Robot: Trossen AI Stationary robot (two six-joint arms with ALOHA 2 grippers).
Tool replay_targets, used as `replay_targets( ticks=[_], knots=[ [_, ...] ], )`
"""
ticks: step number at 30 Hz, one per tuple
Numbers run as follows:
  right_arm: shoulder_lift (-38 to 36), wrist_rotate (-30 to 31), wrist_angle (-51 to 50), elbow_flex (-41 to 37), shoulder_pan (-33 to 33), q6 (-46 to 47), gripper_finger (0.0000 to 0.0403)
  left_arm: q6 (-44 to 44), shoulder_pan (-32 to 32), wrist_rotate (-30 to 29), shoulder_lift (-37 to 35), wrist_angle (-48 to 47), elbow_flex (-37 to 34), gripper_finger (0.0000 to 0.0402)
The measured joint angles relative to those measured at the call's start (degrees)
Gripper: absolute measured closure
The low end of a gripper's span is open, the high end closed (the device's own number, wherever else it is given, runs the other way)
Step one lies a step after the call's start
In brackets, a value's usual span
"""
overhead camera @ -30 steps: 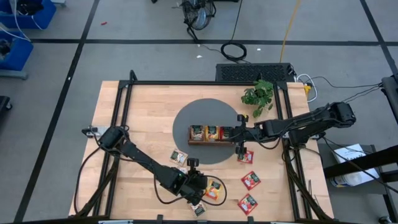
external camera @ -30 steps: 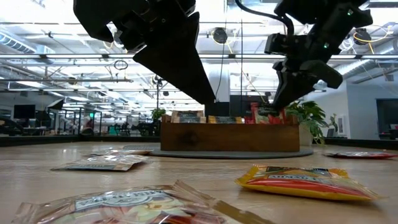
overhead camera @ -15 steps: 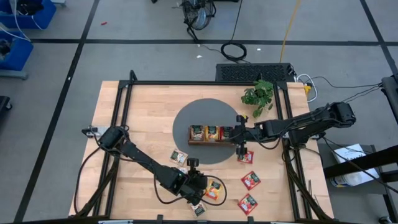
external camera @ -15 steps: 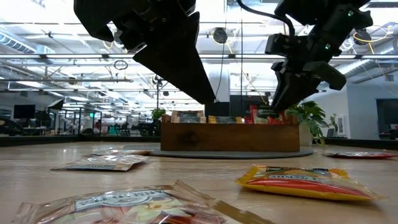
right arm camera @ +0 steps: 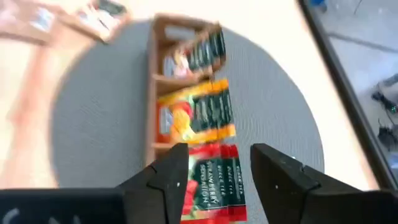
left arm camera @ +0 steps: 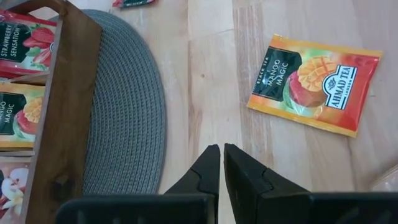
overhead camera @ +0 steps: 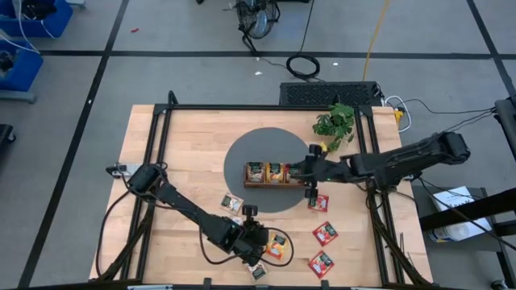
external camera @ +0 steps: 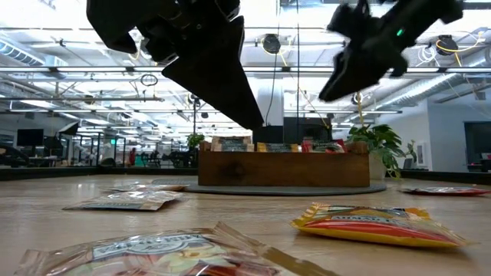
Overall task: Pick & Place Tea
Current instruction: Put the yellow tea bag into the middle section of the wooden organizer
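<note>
The tea packets are small flat squares. Red, orange and pale ones stand in the wooden tray [overhead camera: 274, 173] on the grey mat [overhead camera: 242, 153]. My right gripper [right arm camera: 217, 177] hangs open above the tray's right-hand compartment, over the red packets [right arm camera: 214, 186], and touches nothing. Loose on the table lie three red packets [overhead camera: 325, 234], an orange packet [left arm camera: 314, 84] and three pale packets [overhead camera: 231, 203]. My left gripper [left arm camera: 221, 163] is shut and holds nothing. It hovers over bare wood near the front edge, between the mat and the orange packet.
A green leafy plant [overhead camera: 336, 125] stands at the far right behind the tray. A black frame [overhead camera: 161, 137] runs along the table's sides. In the low view an orange packet [external camera: 380, 225] and a pale one [external camera: 169, 257] lie near the front edge.
My right gripper has opened and let go of a red packet, which has sunk into the tray's right-hand compartment. The gripper has then risen clear of the tray and tipped nearer to level.
</note>
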Motion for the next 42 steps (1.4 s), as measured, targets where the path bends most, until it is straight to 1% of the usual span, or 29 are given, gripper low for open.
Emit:
replay_targets(
  ticks=[2, 4, 7, 9, 11, 13, 15, 17, 20, 22, 25, 29, 32, 35, 37, 38, 42],
  knots=[
    [-2.1, 0.0, 0.6, 0.0, 2.9, 1.2, 0.0264, 0.0, -0.2, 0.0, 0.0, -0.2, 0.0, 0.0371],
    [-3.5, -3.1, 2.4, -0.3, 7.0, 2.8, 0.0288, 0.0, -0.6, 0.0, 0.0, -0.1, 0.0, 0.0371],
    [-3.5, -11.0, 11.6, -3.9, 13.2, 4.4, 0.033, 0.4, -1.0, 0.1, 0.0, 2.2, 0.0, 0.0371],
    [-2.2, -14.6, 20.9, -7.9, 16.4, 3.5, 0.0357, 0.4, -1.0, 0.6, 0.0, 5.3, 0.0, 0.0371],
    [-0.5, -15.3, 31.4, -12.4, 19.0, 2.7, 0.0382, 0.8, -0.7, 3.8, 0.0, 8.6, 0.0, 0.0371],
    [1.9, -16.1, 41.3, -16.4, 20.7, 2.7, 0.0397, 2.6, -0.5, 9.0, 0.3, 12.0, 0.0, 0.0371],
    [4.5, -16.3, 48.9, -19.6, 21.9, 4.7, 0.0396, 4.7, -0.6, 13.6, 0.7, 14.9, 0.0, 0.0371],
    [7.6, -16.4, 53.8, -21.6, 22.6, 8.0, 0.0391, 5.9, -0.9, 17.8, 1.5, 18.3, 0.0, 0.0371],
    [12.7, -16.4, 56.9, -22.6, 23.3, 12.3, 0.0388, 6.1, -1.5, 20.2, 3.1, 20.4, 0.0, 0.0371],
    [16.6, -16.9, 58.0, -22.6, 23.6, 14.1, 0.0388, 6.0, -1.4, 20.2, 4.7, 20.3, 0.0, 0.0371],
    [23.1, -20.5, 63.0, -21.7, 23.4, 16.0, 0.0387, 5.3, -1.2, 20.2, 6.8, 18.8, 0.0, 0.0371],
    [29.8, -20.9, 67.9, -19.3, 22.3, 18.3, 0.0387, 4.9, -0.1, 20.5, 6.9, 20.4, 0.0, 0.0371],
    [32.6, -21.2, 68.0, -17.8, 21.0, 22.1, 0.0387, 3.9, 0.5, 21.1, 6.9, 19.9, 0.0, 0.0371],
    [33.8, -26.7, 67.5, -16.6, 18.8, 29.5, 0.0387, 3.5, 0.3, 21.2, 6.9, 19.6, 0.0, 0.0371],
    [34.4, -31.3, 67.4, -15.9, 17.6, 33.3, 0.0387, 3.2, 0.2, 21.4, 7.1, 19.4, 0.0, 0.0371],
    [34.4, -32.6, 67.2, -16.0, 17.3, 34.6, 0.0387, 3.2, 0.2, 21.5, 7.3, 19.1, 0.0, 0.0371],
    [34.0, -32.9, 64.6, -15.9, 16.6, 39.5, 0.0387, 3.2, 0.6, 21.6, 8.0, 19.4, 0.0, 0.0371]
  ],
)
